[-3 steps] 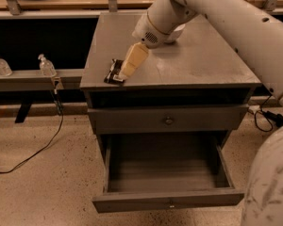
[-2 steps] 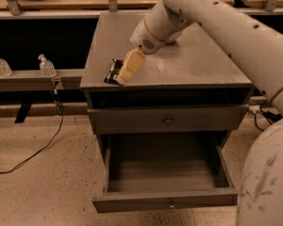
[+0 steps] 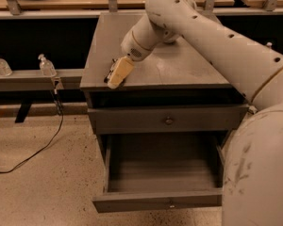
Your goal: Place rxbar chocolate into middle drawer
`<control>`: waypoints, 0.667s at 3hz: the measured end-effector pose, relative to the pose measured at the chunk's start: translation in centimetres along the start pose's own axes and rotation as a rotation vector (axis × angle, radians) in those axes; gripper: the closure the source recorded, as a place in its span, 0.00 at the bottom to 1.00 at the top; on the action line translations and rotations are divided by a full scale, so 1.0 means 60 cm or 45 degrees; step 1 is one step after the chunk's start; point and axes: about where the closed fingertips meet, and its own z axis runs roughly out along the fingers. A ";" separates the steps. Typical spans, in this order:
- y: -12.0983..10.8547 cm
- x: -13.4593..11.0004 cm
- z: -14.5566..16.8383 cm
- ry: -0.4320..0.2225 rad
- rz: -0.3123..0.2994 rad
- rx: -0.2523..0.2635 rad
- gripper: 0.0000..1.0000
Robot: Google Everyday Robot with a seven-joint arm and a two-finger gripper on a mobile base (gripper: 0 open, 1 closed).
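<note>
gripper (image 3: 120, 72) — low at near-left edge of cabinet top (image 3: 179, 65), over rxbar chocolate (image 3: 108, 75); open or closed: cannot tell | middle drawer (image 3: 155, 202) open below | grasp step: pinch across bar's narrow width, lift straight — don't nudge it off edge

On the left ledge (image 3: 23, 75) I see a clear bottle (image 3: 1, 64) and a second bottle (image 3: 46, 66). A black cable (image 3: 61, 119) lies on the floor. My end effector (image 3: 119, 73) is at the worktop's (image 3: 188, 69) front-left edge.
</note>
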 end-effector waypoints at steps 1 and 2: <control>-0.003 0.002 0.031 -0.015 0.028 -0.027 0.00; -0.002 0.023 0.045 -0.008 0.090 -0.035 0.13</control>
